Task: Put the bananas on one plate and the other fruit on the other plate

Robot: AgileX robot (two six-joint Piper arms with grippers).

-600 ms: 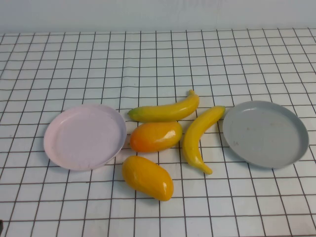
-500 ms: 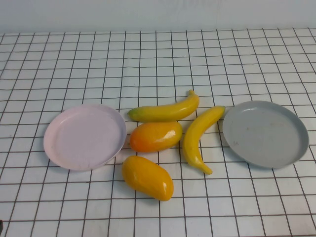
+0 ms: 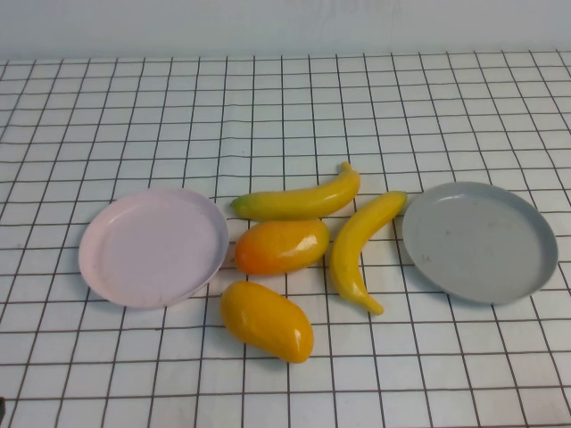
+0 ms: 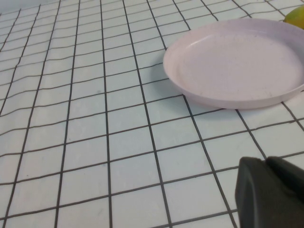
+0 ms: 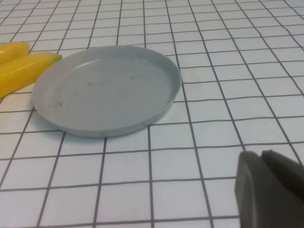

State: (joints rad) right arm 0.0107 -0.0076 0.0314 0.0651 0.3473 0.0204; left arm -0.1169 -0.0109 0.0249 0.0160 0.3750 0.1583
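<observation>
Surface: white cloth with a black grid (image 3: pixel 268 98) covers the whole table, and a plain pale wall runs along its far edge.
Left gripper (image 4: pixel 273 190): we see only its dark tip in the left wrist view, jaws closed together with nothing between them, hanging above bare cloth on the near side of the pink plate and clear of it. It does not show in the high view.
Right gripper (image 5: pixel 268 190): the same picture from the right wrist view, a dark tip clenched on nothing, above bare cloth on the near side of the grey plate, touching nothing.
Pink plate (image 3: pixel 153 246): we find it on the left of the table, bare inside, its right rim just beside the upper mango.
Grey plate (image 3: pixel 479 241): on the right, also bare, its left rim near the tip of the right-hand banana.
Bananas: both lie on the cloth between the plates. One (image 3: pixel 299 200) stretches crosswise behind the mangoes; the other (image 3: pixel 359 249) runs from near the grey plate's rim down toward us.
Mangoes: the upper one (image 3: pixel 281 246) sits just below the crosswise banana; the lower one (image 3: pixel 266 320) lies nearer us, just apart from it.
</observation>
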